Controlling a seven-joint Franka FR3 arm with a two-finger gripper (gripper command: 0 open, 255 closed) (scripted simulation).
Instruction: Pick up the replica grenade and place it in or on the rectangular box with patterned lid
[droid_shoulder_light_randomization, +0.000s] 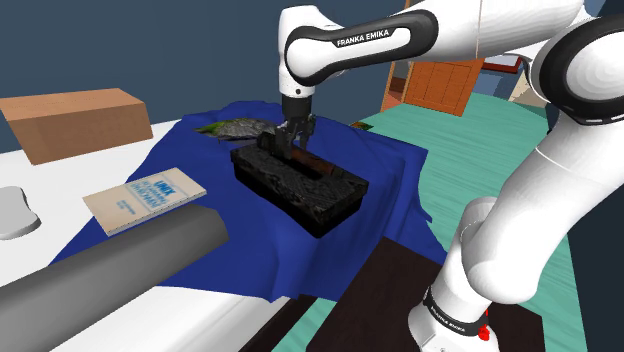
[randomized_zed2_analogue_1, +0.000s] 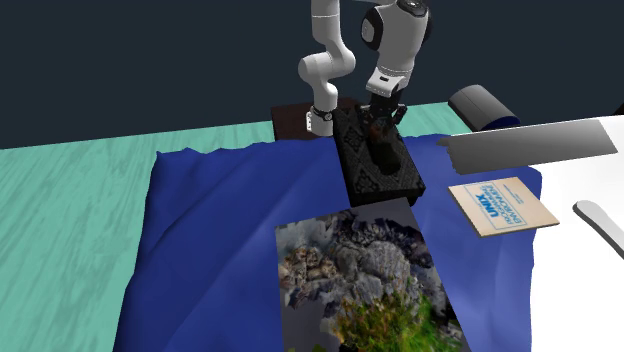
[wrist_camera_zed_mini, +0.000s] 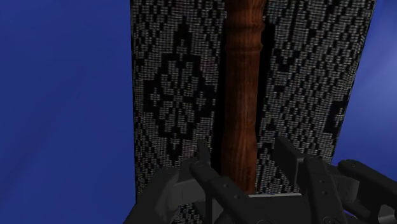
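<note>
The replica grenade (wrist_camera_zed_mini: 242, 95) lies lengthwise on the patterned box (wrist_camera_zed_mini: 172, 95), directly between the fingers of the tool (wrist_camera_zed_mini: 245, 181), which stand apart and do not touch it.

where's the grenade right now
In the shoulder view the grenade lies along the top of the box, mid-picture on the blue cloth, one end right under the gripper.

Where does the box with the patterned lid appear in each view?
Shoulder view: patterned box mid-frame, beneath the tool.
Second exterior view: upper middle, below the arm.
Wrist view: beyond the tool, under the wooden handle.
Shared landmark: the blue cloth under it.
</note>
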